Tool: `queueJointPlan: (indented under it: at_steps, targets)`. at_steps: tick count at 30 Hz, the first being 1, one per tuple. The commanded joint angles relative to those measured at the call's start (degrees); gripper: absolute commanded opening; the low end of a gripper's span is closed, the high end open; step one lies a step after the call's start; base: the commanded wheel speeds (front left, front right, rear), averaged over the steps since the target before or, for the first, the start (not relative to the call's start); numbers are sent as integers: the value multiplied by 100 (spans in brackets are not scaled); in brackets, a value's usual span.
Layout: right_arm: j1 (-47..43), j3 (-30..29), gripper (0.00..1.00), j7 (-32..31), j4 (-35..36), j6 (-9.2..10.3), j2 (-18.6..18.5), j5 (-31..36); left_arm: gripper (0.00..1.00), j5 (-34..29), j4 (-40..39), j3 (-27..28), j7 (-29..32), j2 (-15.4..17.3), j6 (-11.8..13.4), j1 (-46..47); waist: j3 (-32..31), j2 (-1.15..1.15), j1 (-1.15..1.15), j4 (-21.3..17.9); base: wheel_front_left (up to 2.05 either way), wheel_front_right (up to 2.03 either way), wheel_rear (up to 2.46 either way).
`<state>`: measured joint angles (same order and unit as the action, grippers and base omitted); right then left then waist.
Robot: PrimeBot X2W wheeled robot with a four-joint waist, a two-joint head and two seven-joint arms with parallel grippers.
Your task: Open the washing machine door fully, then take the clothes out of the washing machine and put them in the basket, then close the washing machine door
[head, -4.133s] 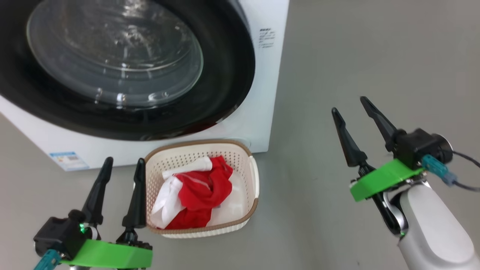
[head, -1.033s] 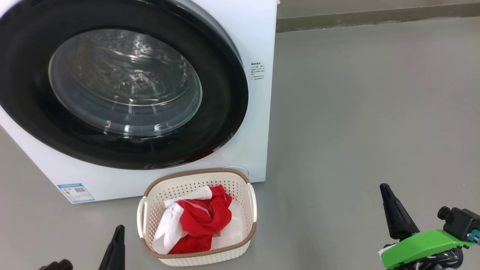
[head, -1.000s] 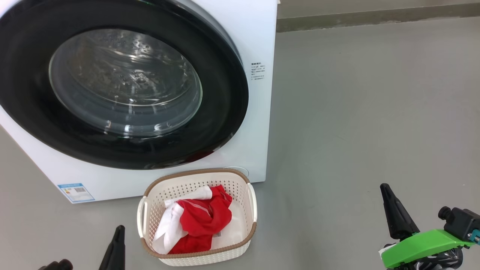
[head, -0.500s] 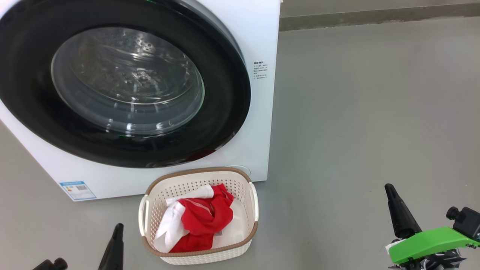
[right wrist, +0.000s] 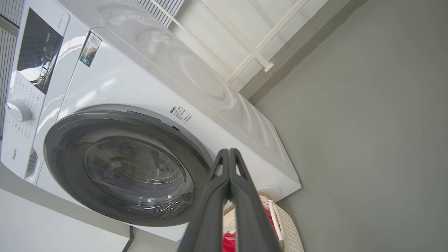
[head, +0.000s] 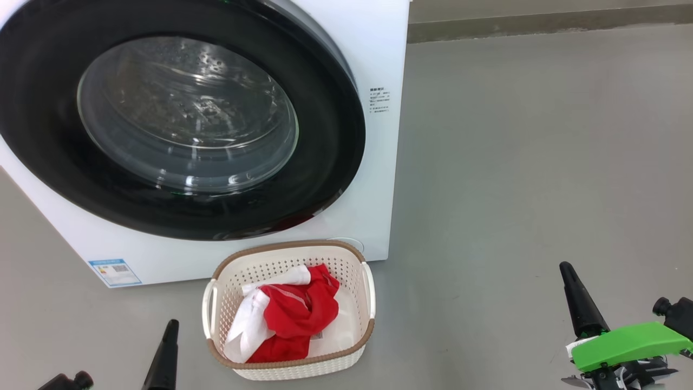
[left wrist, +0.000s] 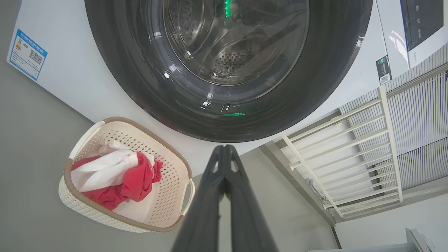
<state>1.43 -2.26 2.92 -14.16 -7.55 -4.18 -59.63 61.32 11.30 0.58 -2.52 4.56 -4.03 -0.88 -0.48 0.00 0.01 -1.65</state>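
In the head view, the left tool [head: 171, 327] pokes up at the lower left with its two dark fingers pressed together, holding nothing. The basket [head: 289, 368] sits on the grey floor [head: 514, 162] just to the right of this tool. The red and white clothes [head: 292, 319] lie heaped inside it. Above and beyond the left tool, the washing machine door [head: 325, 135] lies closed against the white washing machine [head: 379, 54]. A blue label [head: 115, 272] shows low on the front. The right tool [head: 567, 271] stands at the lower right, well apart from the basket, likewise closed and empty.

In the left wrist view, we look along the left tool [left wrist: 224, 148], whose fingers meet at the tips with nothing between them. The washing machine door [left wrist: 332, 70] is straight ahead of the tips, shut on the washing machine [left wrist: 80, 80]. The basket [left wrist: 87, 213] is to the tool's left in this view, with the clothes [left wrist: 133, 182] in it. White railings [left wrist: 350, 147] are to the tool's right.

In the right wrist view, the right tool [right wrist: 229, 152] also has its fingers touching, and it is empty. The washing machine [right wrist: 140, 70] fills the space ahead and to the left of it. The washing machine door [right wrist: 70, 140] is shut, and a control panel [right wrist: 38, 49] and a dial [right wrist: 17, 110] sit beyond it. Part of the basket [right wrist: 287, 224] shows just right of the fingers, and a bit of the clothes [right wrist: 231, 243] shows between them.
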Motion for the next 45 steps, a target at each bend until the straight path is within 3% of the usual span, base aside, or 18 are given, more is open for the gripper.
queueJointPlan:
  at_steps: [1, 45]
  targets:
    - [287, 9, 0, -50, 128, -3, -44, -225, 0, 200, -96, 178, 71, 36, -65, 288, 3, 0, 0, 7, 0, 0, 0]
    - [445, -329, 0, -782, 32, 5, 78, -2830, 0, 2654, 221, 535, 780, -138, -304, 646, 57, 0, 0, 142, 0, 0, 0]
